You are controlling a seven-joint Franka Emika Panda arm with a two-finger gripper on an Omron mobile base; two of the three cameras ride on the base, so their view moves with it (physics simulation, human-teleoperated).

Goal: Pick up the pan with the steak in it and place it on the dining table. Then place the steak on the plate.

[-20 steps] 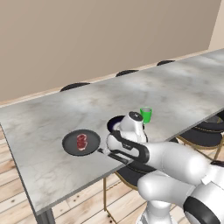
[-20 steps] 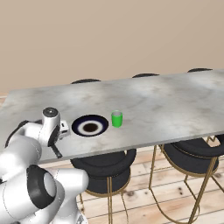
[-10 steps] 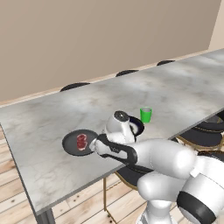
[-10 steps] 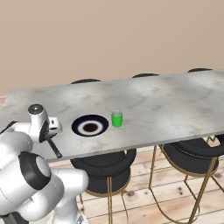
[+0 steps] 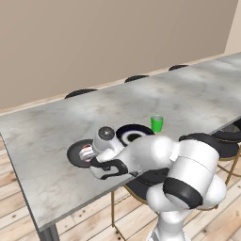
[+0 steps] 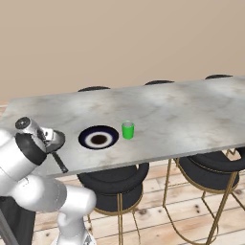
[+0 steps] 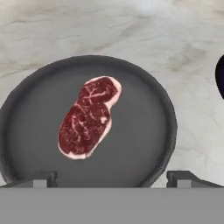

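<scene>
One pan (image 7: 87,131) sits flat on the dining table (image 5: 197,99), near the table's front edge, with the steak (image 7: 89,116) lying inside it, roughly centred and clear of the pan wall. Gripper (image 7: 111,178) hangs directly above the pan, jaws spread wide and empty; fingertips (image 7: 41,179) straddle the pan's near rim in the hand view, nothing between them. From the left base view the hand covers part of the pan (image 5: 75,153), steak (image 5: 86,153) just visible beside the wrist. Pan handle (image 6: 60,162) points back toward the table edge in the right base view. Plate (image 6: 98,138) lies just beside the pan, apart from it, dark centre bare. Green cup (image 6: 127,129) stands upright just past the plate. Dark stools (image 6: 113,178) tucked under the table.
</scene>
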